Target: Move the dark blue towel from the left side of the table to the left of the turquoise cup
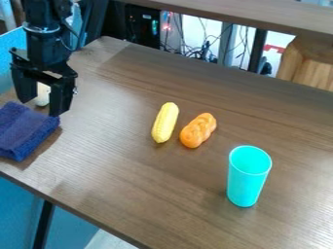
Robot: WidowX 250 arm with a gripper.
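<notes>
Camera view: gripper (41, 106) is at the left by the folded blue towel (26, 130), fingers apart, a white thing (43, 95) showing in the gap. Can't tell if they touch; lining up there looks fiddly. Corn (165, 122) and orange bread (198, 130) lie mid-table, teal cup (247, 182) upright nearby.

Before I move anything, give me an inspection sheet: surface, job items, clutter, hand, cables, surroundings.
Surface: brown wood-grain table, no spill seen
Job items: folded blue cloth near the hand; white object, partly hidden
Clutter: toy corn beside orange braided bread; turquoise cup, upright
Hand: open, at upper left
Cables: tangled cables behind the table; on the tabletop, nothing seen
Surroundings: another wooden surface beyond
</notes>
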